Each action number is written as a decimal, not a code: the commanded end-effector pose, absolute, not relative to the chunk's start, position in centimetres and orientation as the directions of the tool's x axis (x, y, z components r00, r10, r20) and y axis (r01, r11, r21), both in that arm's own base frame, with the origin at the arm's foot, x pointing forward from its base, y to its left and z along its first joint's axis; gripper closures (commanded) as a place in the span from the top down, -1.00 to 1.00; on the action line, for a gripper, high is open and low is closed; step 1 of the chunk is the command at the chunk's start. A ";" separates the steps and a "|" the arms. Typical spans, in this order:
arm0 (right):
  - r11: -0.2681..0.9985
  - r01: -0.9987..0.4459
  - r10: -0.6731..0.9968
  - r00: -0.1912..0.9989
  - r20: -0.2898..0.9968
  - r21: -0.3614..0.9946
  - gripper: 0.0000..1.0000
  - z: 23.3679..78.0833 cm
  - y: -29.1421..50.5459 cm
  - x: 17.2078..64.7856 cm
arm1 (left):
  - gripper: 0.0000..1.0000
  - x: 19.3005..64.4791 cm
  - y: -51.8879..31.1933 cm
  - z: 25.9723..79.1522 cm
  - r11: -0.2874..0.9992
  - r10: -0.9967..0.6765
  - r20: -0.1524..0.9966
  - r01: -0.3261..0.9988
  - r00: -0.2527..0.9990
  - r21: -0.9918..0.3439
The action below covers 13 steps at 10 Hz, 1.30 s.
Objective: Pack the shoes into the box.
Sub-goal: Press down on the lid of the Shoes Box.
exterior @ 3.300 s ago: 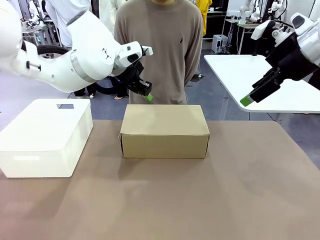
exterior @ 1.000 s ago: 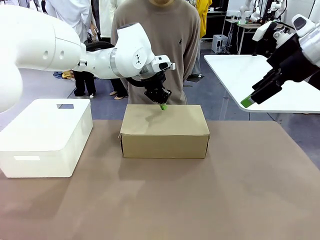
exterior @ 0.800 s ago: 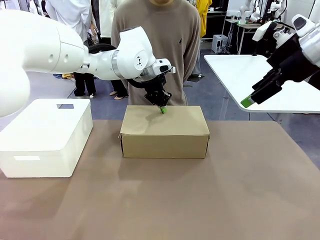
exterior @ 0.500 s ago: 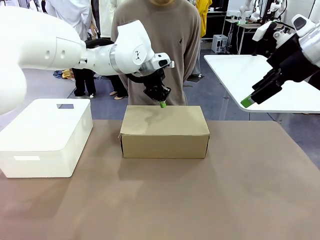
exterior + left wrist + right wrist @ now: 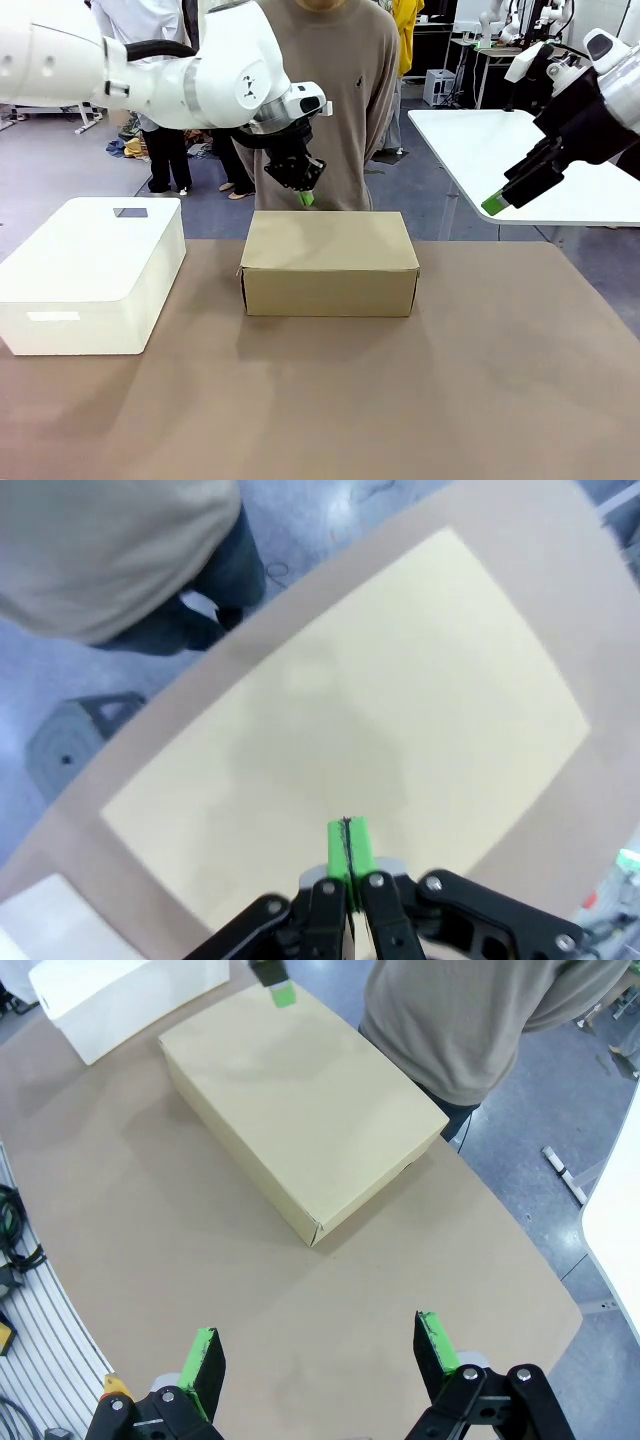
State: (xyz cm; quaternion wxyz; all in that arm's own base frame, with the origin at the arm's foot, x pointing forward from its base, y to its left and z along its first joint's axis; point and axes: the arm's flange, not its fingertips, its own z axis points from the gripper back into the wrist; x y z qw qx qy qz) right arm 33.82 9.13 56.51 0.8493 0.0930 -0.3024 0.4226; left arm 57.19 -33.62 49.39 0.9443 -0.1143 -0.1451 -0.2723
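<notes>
Our left gripper (image 5: 305,199) has its green pads pressed together on nothing, poised just above the far edge of the box (image 5: 329,262), likely to work the shut lid. Our right gripper (image 5: 320,1354) gapes wide and empty, parked high at three o'clock. Bare table (image 5: 400,400) spreads at six o'clock; a white box (image 5: 92,272) sits at nine.

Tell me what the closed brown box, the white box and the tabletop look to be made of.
Brown box: likely cardboard, matte tan, with folded edges and a seam at its corner. White box: probably plastic, though painted board is possible; smooth, faintly glossy, with rounded corners and a recessed handle slot. Tabletop: uniform matte brown, laminate or a mat; the look leaves it open.
</notes>
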 end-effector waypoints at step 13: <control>0.642 -0.760 0.655 0.475 0.587 -0.102 1.00 56.8 9.4 34.0 | -1.00 57.2 -33.8 49.1 0.824 -0.478 0.342 0.548 0.809 -0.143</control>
